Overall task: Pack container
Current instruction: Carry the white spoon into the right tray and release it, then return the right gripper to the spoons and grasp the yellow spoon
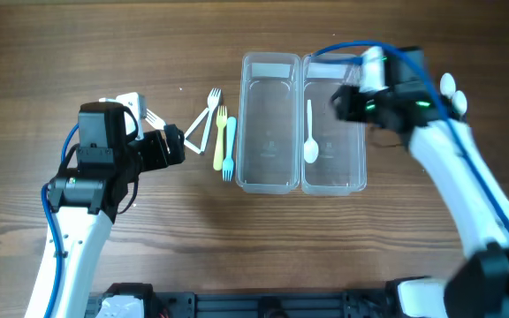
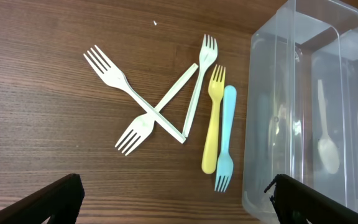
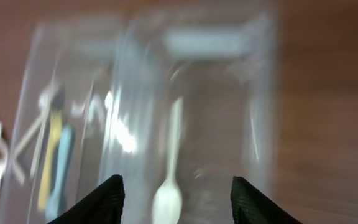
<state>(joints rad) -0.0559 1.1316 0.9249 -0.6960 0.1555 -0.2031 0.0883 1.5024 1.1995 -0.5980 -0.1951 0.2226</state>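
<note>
Now: one spoon boxed, five forks loose on the desk

From overhead, two clear tubs stand side by side and touching at the middle of the desk. The left tub holds nothing. The right tub has a white spoon lying lengthwise in it, bowl toward 6 o'clock. At 9 o'clock of the tubs lie the forks: three white forks crossed over one another, then a yellow fork and a blue fork side by side, just beside the left tub. The left hand sits at 9 o'clock of the forks. The right hand hangs over the right tub's 12 o'clock end.

The left wrist camera shows the left hand's fingers spread wide with nothing between them. The yellow fork's tines point to 12 o'clock, the blue fork's to 6 o'clock. The left tub rises at 3 o'clock.

The right wrist camera is badly blurred. Its fingers appear to be spread and empty, above the spoon in the right tub.
</note>
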